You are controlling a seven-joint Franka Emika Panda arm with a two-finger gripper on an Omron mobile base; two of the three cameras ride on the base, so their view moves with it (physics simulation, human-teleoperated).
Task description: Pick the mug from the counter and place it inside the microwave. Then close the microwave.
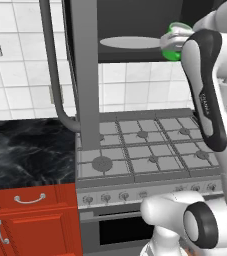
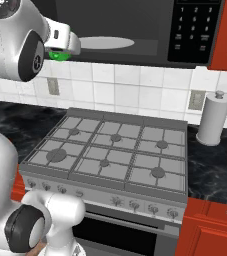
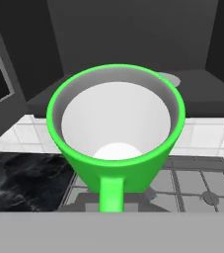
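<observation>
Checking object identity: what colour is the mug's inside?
White inside the mug, with a bright green rim and outside; the hand view shows it best.

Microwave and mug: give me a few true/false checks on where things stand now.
1. The microwave door is open. True.
2. The mug sits on the counter. False: the hand holds it up at the microwave opening.
3. The mug is already on the turntable. False: it is at the front edge, not set down.
4. A paper towel roll stands right of the stove. True.
5. The mug is full. False: its inside is empty.
</observation>
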